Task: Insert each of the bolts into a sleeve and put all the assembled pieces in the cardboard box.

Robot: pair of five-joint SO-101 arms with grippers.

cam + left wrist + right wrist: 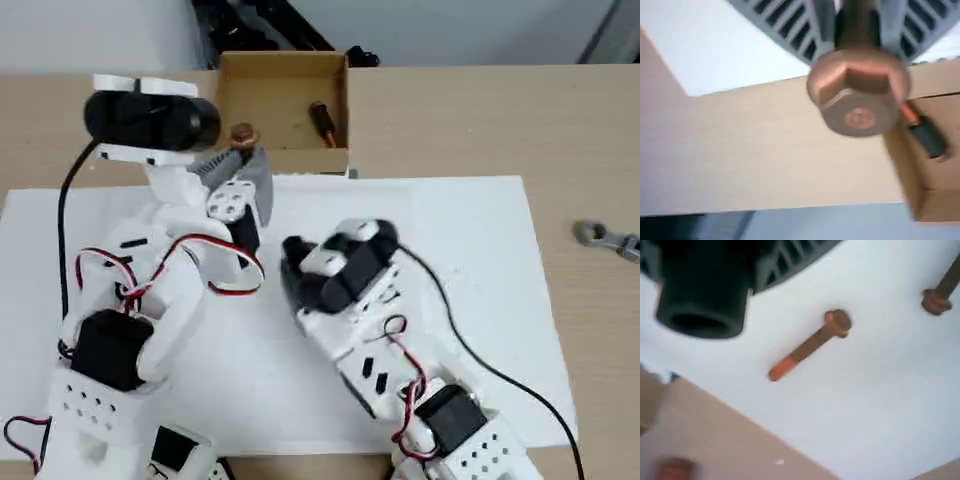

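Note:
My left gripper (243, 152) is shut on a copper bolt (243, 133) at the front left corner of the cardboard box (232, 100). In the left wrist view the bolt's hexagonal head (857, 95) sticks out from the grey fingers (785, 20), and its dark shank is between them. One assembled piece (322, 122) lies in the box. My right gripper (296, 268) hovers over the middle of the white sheet, shut on a black sleeve (702, 295). A loose bolt (810, 345) lies on the sheet beneath it, and a second bolt (939, 295) lies farther off.
The white sheet (470, 260) covers most of the wooden table. A metal wrench (605, 238) rests on the bare wood at the right. Dark equipment stands behind the box at the back edge.

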